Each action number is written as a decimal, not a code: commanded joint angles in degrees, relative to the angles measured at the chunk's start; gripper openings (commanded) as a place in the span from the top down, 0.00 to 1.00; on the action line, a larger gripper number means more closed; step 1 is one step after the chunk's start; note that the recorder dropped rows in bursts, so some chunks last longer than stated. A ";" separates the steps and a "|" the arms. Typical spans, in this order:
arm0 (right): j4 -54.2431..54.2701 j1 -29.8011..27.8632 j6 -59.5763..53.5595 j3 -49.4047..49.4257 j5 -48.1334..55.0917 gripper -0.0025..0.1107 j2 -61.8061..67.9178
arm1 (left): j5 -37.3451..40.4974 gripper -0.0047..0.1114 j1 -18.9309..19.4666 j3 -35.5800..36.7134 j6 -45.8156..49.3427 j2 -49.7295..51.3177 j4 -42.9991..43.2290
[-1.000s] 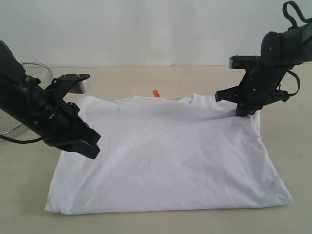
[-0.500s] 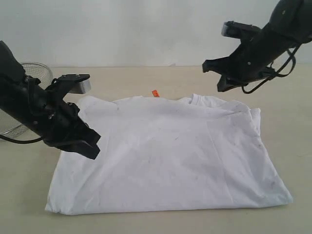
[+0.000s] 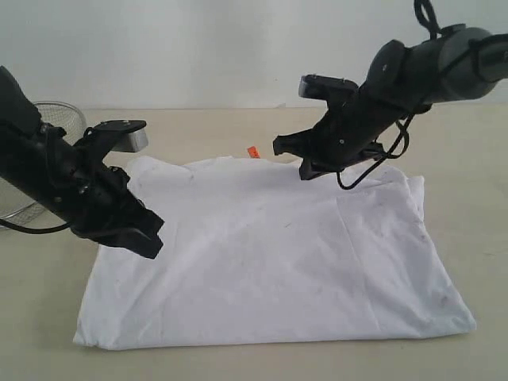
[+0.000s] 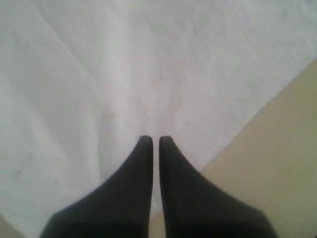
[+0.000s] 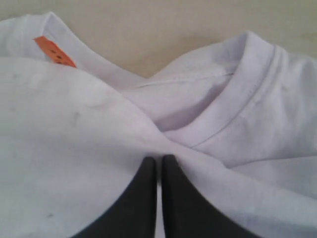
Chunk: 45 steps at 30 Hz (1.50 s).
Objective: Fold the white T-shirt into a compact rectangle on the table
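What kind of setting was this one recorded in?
Likely a robotics lab bench: a black left robot arm and a black right robot arm over a pale beige matte tabletop, a bare white wall behind, plus a white fabric T-shirt and a wire mesh bowl.

**Non-Task Items in View**

Bowl (image 3: 62,119): wire mesh, metal, at the far left edge of the exterior view. It is only partly visible and its contents cannot be determined. Wall (image 3: 198,48): plain, pale, spans the background.

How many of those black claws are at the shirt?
2. The left gripper is at the white T-shirt's left edge; the right gripper is over its collar.
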 commanded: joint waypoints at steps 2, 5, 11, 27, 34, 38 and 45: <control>0.37 -0.14 0.96 0.18 -4.23 0.98 3.02 | 0.60 0.92 -0.27 -0.09 0.25 -0.25 -0.69; 0.50 -0.14 1.49 0.18 -5.25 0.98 4.15 | 0.60 0.92 -0.27 -0.09 0.25 -0.25 -0.69; 0.60 -0.25 1.74 -1.13 -4.60 0.98 3.44 | 0.98 0.92 -0.27 -0.09 0.15 -0.25 -0.69; -11.01 -11.04 0.18 -11.86 15.09 0.59 0.05 | 0.72 0.92 -0.27 -0.09 0.25 -0.25 -0.69; -17.21 -11.33 -0.06 -11.86 17.96 0.55 0.35 | 0.36 0.92 -0.27 -0.09 0.25 -0.25 -0.69; -18.79 -11.33 -0.09 -11.86 17.70 0.55 1.35 | 0.60 0.92 -0.27 -0.09 0.25 -0.25 -0.69; -19.92 -11.33 1.77 -11.86 15.61 0.55 3.79 | 0.60 0.92 -0.27 -0.09 0.25 -0.25 -0.69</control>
